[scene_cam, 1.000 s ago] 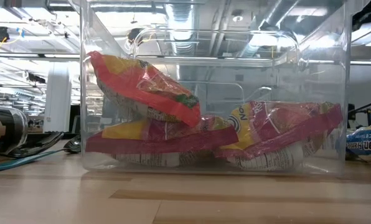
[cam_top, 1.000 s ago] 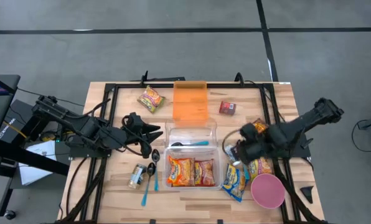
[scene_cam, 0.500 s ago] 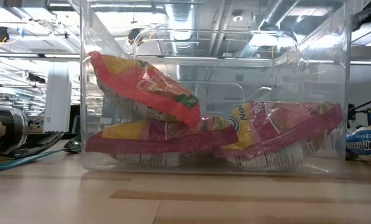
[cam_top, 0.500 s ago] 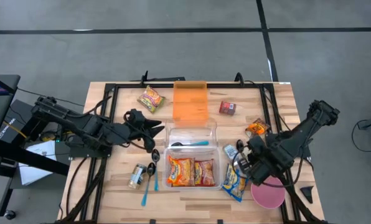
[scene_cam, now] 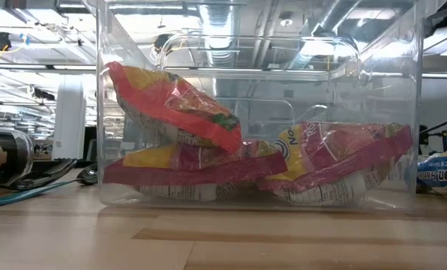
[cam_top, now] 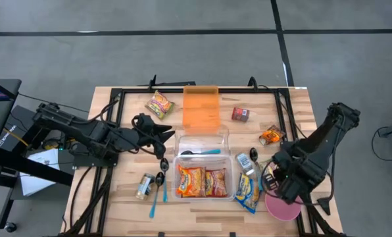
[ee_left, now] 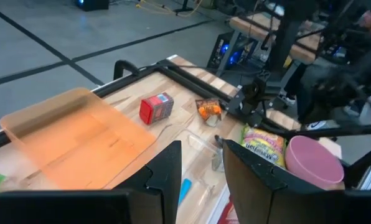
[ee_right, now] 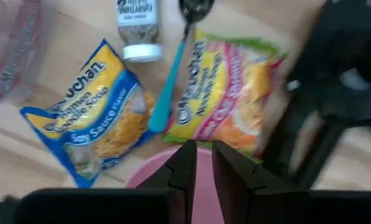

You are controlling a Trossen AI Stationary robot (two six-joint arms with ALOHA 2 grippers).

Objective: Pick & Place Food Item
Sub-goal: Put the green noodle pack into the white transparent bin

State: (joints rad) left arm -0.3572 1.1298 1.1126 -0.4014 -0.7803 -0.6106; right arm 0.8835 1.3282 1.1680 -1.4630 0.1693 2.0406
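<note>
While the right gripper (cam_top: 279, 186) is hovering over the near-right corner of the desk (cam_top: 294, 105), its fingers are sitting nearly closed with only a thin slit between them, holding nothing. Directly below it the right wrist view is showing the pink bowl (ee_right: 149, 176), and just beyond that the yellow-pink ramen packet (ee_right: 226, 90), which I'm taking as the next food item. That packet is lying flat with its long axis running near-to-far, top edge pointing toward the far side, next to the teal spoon (ee_right: 173, 81) and the blue-yellow soy-sauce ramen packet (ee_right: 92, 109). The right arm is clearly the nearer one. Target is looking like the clear bin (cam_top: 203, 172) to the left, already holding three ramen packets (scene_cam: 208, 142). The left gripper (cam_top: 162, 134) is waiting by the bin's far-left corner, fingers slightly apart and empty, near the orange lid (cam_top: 201, 106).
</note>
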